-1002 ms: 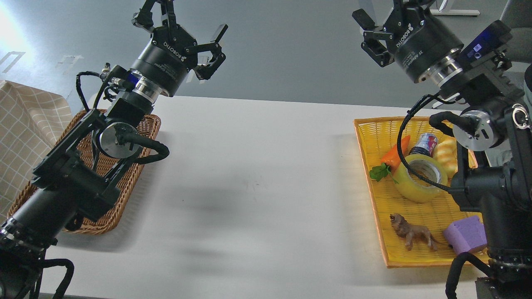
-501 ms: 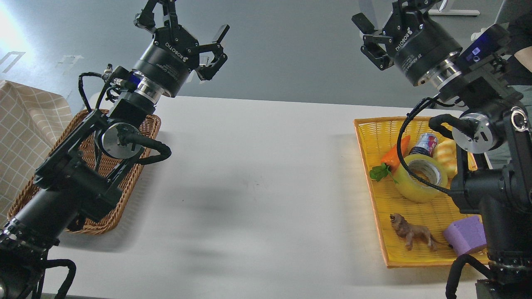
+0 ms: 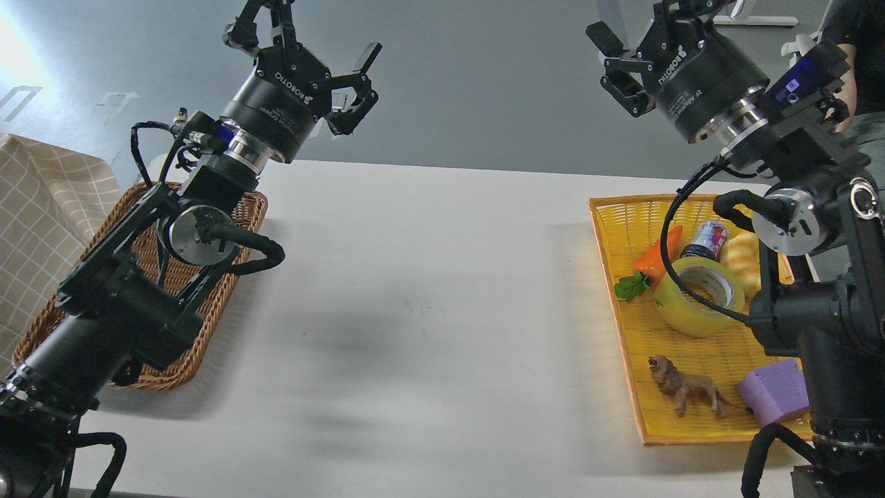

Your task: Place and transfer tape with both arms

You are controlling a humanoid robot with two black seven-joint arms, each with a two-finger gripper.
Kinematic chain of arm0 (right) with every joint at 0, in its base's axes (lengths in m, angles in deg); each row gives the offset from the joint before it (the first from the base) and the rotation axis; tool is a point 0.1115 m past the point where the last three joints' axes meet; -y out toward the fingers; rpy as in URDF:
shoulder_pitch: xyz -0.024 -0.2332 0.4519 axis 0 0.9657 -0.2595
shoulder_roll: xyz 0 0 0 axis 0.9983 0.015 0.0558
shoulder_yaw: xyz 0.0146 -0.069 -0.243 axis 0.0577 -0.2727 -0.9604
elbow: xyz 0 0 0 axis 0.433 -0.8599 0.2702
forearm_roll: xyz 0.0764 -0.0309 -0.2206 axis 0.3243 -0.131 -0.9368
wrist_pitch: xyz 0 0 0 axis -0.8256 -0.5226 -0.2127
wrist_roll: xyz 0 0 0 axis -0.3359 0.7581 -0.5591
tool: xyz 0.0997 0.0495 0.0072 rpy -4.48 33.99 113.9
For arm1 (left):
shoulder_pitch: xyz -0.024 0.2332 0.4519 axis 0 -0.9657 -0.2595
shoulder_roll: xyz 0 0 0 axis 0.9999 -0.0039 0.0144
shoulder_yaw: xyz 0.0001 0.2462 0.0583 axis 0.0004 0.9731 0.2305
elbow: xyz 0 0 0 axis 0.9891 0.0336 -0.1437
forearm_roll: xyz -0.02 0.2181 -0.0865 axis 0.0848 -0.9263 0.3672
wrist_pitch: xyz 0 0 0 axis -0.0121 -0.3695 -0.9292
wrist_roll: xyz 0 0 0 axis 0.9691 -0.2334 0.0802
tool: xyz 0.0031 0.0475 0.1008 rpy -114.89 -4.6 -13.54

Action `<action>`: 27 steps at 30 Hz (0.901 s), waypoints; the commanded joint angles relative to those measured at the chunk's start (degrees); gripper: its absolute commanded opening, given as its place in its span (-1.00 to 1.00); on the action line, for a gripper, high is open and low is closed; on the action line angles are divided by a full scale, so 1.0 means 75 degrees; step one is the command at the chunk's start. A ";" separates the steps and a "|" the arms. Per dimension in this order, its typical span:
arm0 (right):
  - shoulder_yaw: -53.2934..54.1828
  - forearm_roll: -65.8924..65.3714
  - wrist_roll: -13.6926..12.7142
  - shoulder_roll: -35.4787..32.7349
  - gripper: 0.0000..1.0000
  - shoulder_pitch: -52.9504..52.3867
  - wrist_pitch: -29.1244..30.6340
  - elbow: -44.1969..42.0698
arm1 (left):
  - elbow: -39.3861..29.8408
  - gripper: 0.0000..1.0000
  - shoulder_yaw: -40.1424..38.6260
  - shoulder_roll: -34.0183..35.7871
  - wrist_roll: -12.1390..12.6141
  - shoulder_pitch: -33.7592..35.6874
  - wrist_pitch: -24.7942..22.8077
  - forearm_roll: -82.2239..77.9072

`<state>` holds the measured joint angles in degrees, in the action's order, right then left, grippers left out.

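Observation:
The tape (image 3: 698,296), a wide translucent yellow roll with a pale core, lies in the yellow tray (image 3: 626,207) at the right of the white table. A black cable crosses in front of it. My left gripper (image 3: 304,41) is raised high above the table's far left, fingers spread open and empty. My right gripper (image 3: 632,41) is raised high above the tray's far side, well above the tape, with its fingers open and empty; part of it is cut off by the top edge.
A brown wicker basket (image 3: 228,277) sits at the left under my left arm, beside a checked cloth (image 3: 41,214). The tray also holds a carrot toy (image 3: 657,254), a can (image 3: 709,238), a bread toy (image 3: 741,254), a lion figure (image 3: 684,389) and a purple block (image 3: 774,394).
Both arms have shifted only slightly; the right gripper has edged a little. The tape has not moved.

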<state>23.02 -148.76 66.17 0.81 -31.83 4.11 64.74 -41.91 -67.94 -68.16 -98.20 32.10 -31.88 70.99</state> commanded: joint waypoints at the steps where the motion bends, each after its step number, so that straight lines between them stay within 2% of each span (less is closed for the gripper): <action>1: -0.0023 0.0000 0.0000 0.0000 1.00 0.0033 0.0035 0.0003 | 0.0000 1.00 0.0009 0.0023 0.0000 0.0000 0.0000 -0.0012; 13: -0.0175 -0.0058 -0.0070 0.0000 1.00 0.0185 0.0093 0.0319 | 0.0000 1.00 0.0021 0.0105 0.0000 0.0000 -0.0035 -0.0012; 16: -0.0701 -0.0082 -0.0082 -0.0665 1.00 0.0232 0.0093 0.0319 | 0.0000 1.00 0.0032 0.0117 0.0000 0.0000 -0.0047 -0.0012; 18: -0.1064 -0.0094 -0.0082 -0.1694 1.00 0.0244 0.0082 0.0377 | 0.0000 1.00 0.0021 0.0117 0.0000 -0.0012 -0.0035 -0.0012; 20: -0.1182 -0.0094 -0.0082 -0.2305 1.00 0.0314 0.0082 0.0460 | 0.0000 1.00 0.0021 0.0117 0.0000 -0.0023 -0.0035 -0.0012; 27: -0.1944 -0.1053 -0.0047 -0.3714 1.00 0.0467 0.0093 0.0495 | 0.0000 1.00 0.0021 0.0105 0.0000 -0.0094 -0.0012 -0.0024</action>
<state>10.44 -152.95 65.62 -23.39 -28.56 4.78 68.46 -41.91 -67.78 -67.31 -98.21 31.45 -32.05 70.82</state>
